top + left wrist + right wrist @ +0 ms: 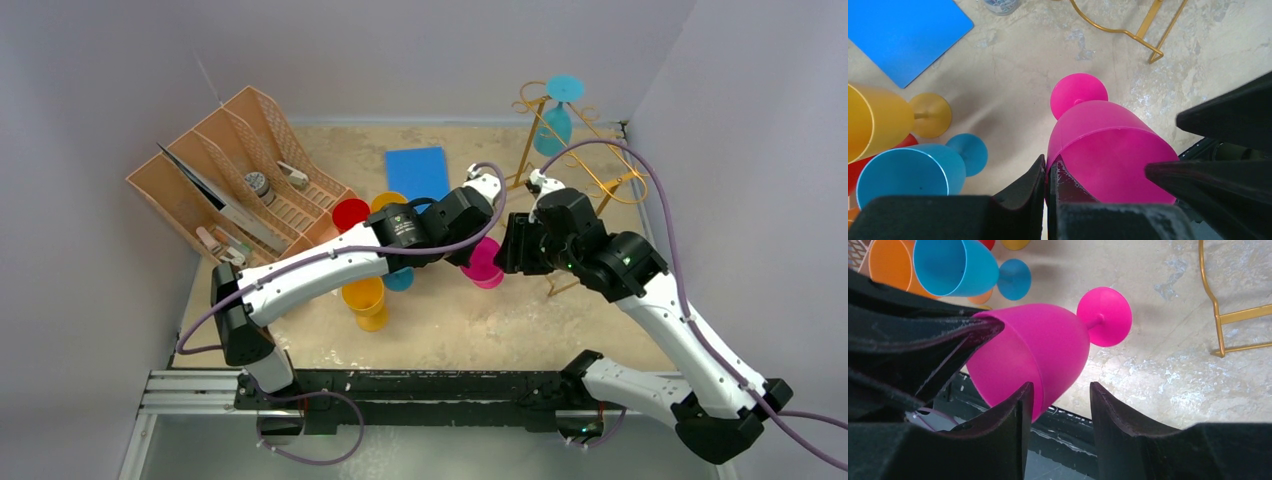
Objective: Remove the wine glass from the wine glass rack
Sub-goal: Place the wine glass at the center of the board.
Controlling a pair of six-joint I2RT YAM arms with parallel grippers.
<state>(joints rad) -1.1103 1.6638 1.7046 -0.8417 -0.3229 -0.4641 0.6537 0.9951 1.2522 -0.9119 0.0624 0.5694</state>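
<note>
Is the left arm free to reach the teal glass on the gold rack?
Probably not: the left gripper is shut on the pink glass, and the right arm blocks the rack.

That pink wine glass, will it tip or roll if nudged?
Probably light and not brittle: the pink wine glass looks matte and opaque, like plastic. Likely tippy, its wide bowl over a thin stem and small foot. On its side it may roll in an arc.

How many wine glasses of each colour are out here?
Pink glass: 1
Red glass: 1
Yellow or orange glasses: 3
Blue glasses: 2, one hanging on the gold rack
Total: 7
</note>
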